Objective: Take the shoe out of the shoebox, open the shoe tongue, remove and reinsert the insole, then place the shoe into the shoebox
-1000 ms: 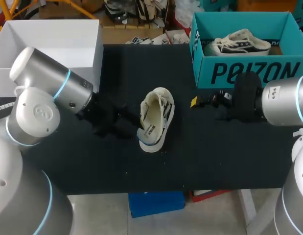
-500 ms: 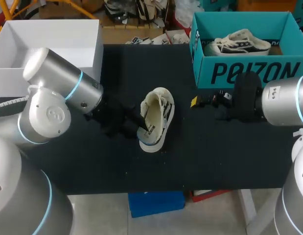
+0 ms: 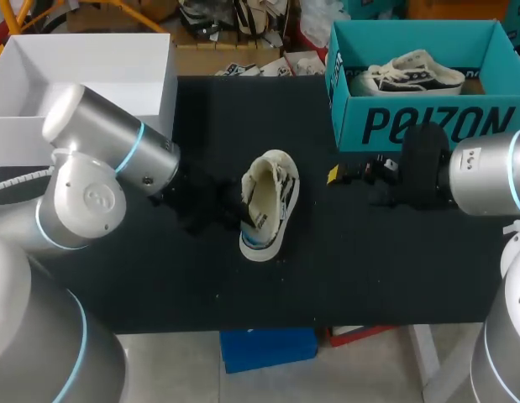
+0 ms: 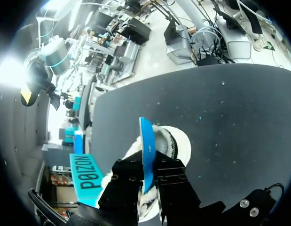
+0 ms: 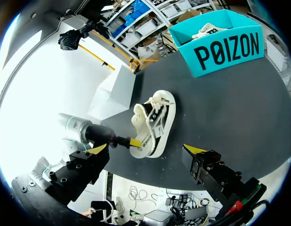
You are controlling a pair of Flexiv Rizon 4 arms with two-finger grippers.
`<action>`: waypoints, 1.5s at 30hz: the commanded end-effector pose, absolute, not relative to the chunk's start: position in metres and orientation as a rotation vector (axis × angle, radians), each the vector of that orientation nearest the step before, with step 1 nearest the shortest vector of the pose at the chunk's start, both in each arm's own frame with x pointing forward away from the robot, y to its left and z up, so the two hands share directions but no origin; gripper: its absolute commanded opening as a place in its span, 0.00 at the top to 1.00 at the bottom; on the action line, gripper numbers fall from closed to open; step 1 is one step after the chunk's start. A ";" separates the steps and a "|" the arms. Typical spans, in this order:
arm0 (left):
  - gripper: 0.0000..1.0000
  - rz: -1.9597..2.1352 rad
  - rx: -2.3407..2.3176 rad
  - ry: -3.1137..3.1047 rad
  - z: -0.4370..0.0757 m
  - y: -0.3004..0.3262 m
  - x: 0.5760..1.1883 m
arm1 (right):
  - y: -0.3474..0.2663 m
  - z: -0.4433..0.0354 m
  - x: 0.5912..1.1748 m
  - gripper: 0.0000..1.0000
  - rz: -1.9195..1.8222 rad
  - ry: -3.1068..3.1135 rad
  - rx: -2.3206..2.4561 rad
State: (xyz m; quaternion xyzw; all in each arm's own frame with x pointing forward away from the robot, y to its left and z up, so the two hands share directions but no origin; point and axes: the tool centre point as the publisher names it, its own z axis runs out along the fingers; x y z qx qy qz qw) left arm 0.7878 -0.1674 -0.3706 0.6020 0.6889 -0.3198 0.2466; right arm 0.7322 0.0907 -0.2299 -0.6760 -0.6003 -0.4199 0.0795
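Observation:
A cream shoe (image 3: 266, 204) with white laces stands upright in the middle of the black table (image 3: 352, 269), its opening toward my left arm. My left gripper (image 3: 240, 211) is at the shoe's heel end. In the left wrist view its fingers (image 4: 176, 186) press from both sides on the blue edge of the insole (image 4: 146, 153), which sticks out of the shoe (image 4: 179, 143). My right gripper (image 5: 145, 149) hangs open to the right of the shoe (image 5: 154, 123), with nothing between its fingers. The teal shoebox (image 3: 419, 126) stands at the back right.
A second shoe (image 3: 408, 74) lies inside the teal shoebox. A white open box (image 3: 91, 75) stands at the back left, close behind my left arm. My right gripper (image 3: 352, 174) sits just in front of the teal box.
My left arm has moved right, toward the shoe. Its fingers have closed on the blue insole edge at the heel. The right arm has kept still.

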 end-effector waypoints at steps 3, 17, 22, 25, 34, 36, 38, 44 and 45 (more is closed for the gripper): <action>1.00 -0.849 1.627 1.877 -0.369 -0.167 0.784 | 0.091 -0.230 0.732 0.00 -1.254 -1.797 -2.025; 1.00 -0.732 1.619 1.901 -0.367 -0.178 0.798 | 0.091 -0.230 0.732 0.00 -1.254 -1.797 -2.025; 1.00 -0.726 1.611 1.908 -0.368 -0.180 0.801 | 0.091 -0.230 0.732 0.00 -1.254 -1.797 -2.025; 1.00 -0.723 1.599 1.918 -0.372 -0.180 0.805 | 0.091 -0.230 0.732 0.00 -1.254 -1.797 -2.025; 1.00 -0.705 1.568 1.931 -0.375 -0.180 0.814 | 0.091 -0.230 0.732 0.00 -1.254 -1.797 -2.025; 1.00 -0.702 1.565 1.934 -0.377 -0.180 0.817 | 0.091 -0.230 0.732 0.00 -1.254 -1.797 -2.025; 1.00 -0.701 1.561 1.937 -0.378 -0.180 0.819 | 0.091 -0.230 0.732 0.00 -1.254 -1.797 -2.025; 1.00 -0.698 1.552 1.944 -0.382 -0.184 0.824 | 0.091 -0.230 0.732 0.00 -1.254 -1.797 -2.025; 1.00 -0.698 1.550 1.945 -0.382 -0.184 0.824 | 0.091 -0.230 0.732 0.00 -1.254 -1.797 -2.025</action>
